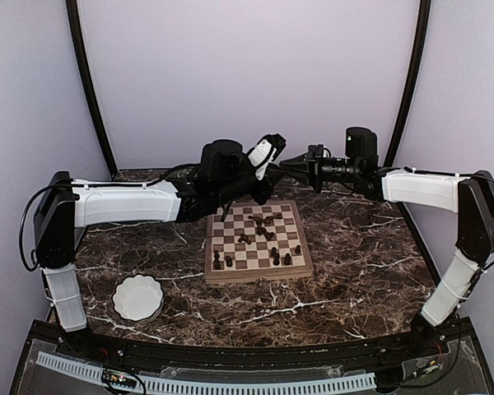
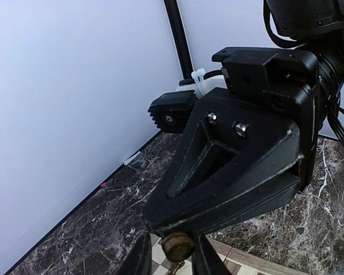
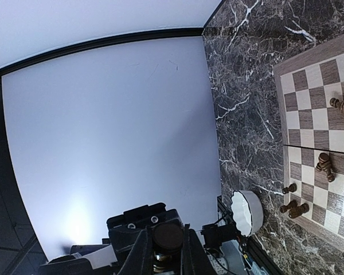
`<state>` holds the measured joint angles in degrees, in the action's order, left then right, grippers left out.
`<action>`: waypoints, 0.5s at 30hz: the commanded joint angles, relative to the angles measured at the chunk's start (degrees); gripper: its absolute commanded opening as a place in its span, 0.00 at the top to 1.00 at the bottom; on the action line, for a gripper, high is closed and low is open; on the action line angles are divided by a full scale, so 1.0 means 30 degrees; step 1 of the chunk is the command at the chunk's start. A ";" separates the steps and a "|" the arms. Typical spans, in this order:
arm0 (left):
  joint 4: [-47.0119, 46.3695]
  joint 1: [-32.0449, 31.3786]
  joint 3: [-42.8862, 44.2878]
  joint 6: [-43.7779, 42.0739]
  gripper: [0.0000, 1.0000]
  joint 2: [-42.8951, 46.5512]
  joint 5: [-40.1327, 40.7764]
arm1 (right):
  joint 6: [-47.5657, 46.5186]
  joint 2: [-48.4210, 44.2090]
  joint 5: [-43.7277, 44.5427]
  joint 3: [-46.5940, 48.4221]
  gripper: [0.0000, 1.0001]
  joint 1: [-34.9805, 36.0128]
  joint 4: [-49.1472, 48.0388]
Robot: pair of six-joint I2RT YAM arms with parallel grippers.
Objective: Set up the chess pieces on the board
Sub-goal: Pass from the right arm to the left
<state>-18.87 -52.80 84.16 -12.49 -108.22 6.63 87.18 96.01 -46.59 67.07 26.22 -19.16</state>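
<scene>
The chess pieces point(image 1: 263, 224) are nearly all on the board point(image 1: 259, 278), which lies in the middle of the table point(image 1: 362, 247). Along the board's near rows about six stand upright: three by its near left corner and three toward its near right corner. Across the board's middle and toward its far edge, several more lie tipped over in a loose cluster, some touching one another.

One lifted piece point(image 2: 178, 246) is off the board, up in the air above its far edge, where the two arms meet. The right claw point(image 3: 166, 252) is pressed together on it, with the piece's round brown end showing at the tip. The left claw point(image 2: 173, 262) has a finger on either side of that same piece, close in. It is not yet pinching. This looks like a pass from one arm to the other.

As a judgement, the task is less than half done. The upright pieces near the front may count as placed, though they are too small to tell if their squares are right. The fallen ones have yet to be stood in line, and the lifted one has yet to be set down.

A white bowl point(image 1: 137, 297) sits on the table well off the board's near left corner.
</scene>
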 commanded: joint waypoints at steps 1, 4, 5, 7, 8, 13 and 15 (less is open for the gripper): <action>-0.0730 -0.0109 0.0735 0.0421 0.74 0.0076 0.0166 | -0.0330 -0.0159 -0.0334 0.0710 0.97 0.0152 -0.0144; -0.0763 -0.0112 0.0767 0.0504 0.75 0.0055 0.0230 | -0.0353 -0.0112 -0.0375 0.0774 0.97 0.0138 -0.0046; -0.0731 -0.0090 0.0786 0.0561 0.76 0.0043 0.0210 | -0.0374 -0.0100 -0.0378 0.0787 0.97 0.0138 -0.0058; -0.0673 -0.0107 0.0802 0.0630 0.79 0.0015 0.0175 | -0.0357 -0.0076 -0.0406 0.0788 0.97 0.0137 -0.0060; -0.0663 -0.0087 0.0789 0.0668 0.80 0.0012 0.0143 | -0.0375 -0.0044 -0.0408 0.0810 0.97 0.0138 -0.0060; -0.0674 -0.0071 0.0826 0.0883 0.90 0.0039 0.0134 | -0.0406 0.0048 -0.0453 0.0775 0.97 0.0137 -0.0052; -0.0706 -0.0094 0.0880 0.0967 0.92 0.0040 0.0025 | -0.0402 0.0071 -0.0480 0.0759 0.97 0.0137 -0.0009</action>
<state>-19.22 -52.80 84.73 -10.66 -108.33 6.76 87.05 96.01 -46.48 67.81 26.15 -18.76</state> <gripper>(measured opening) 0.137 0.137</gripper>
